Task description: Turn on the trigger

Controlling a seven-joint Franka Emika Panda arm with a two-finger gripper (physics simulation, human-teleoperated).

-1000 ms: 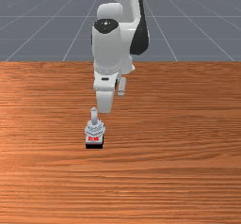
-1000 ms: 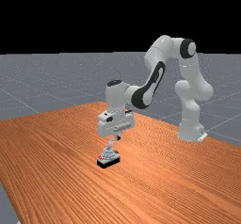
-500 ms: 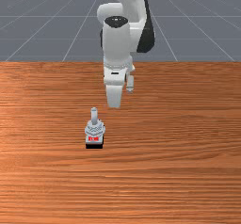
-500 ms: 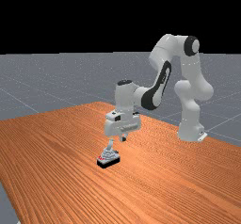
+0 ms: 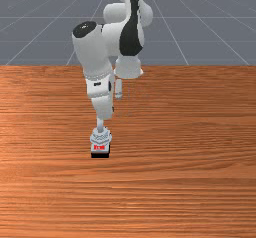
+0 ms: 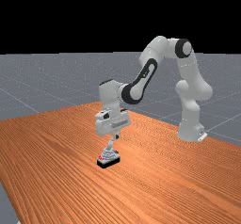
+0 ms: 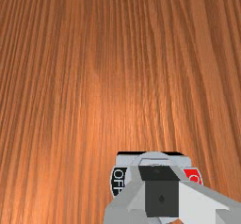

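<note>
In the far view, the gripper [image 6: 116, 136] is held just above the lever [image 6: 110, 144] of the toggle switch [image 6: 108, 159], left of the middle; whether its grip is wide or narrow cannot be told. In the front view, the switch is seen left of centre, its red label [image 5: 99, 147] turned to the near side. In the wrist view, the OFF label [image 7: 118, 180] is part-covered — likely a stiff, smooth lever, best pushed near its tip.

Front view: room to pass over table [image 5: 185, 167] either side of switch [image 5: 100, 138]. In the way: its lever [image 6: 110, 144], sticking up near gripper [image 6: 116, 137].
</note>
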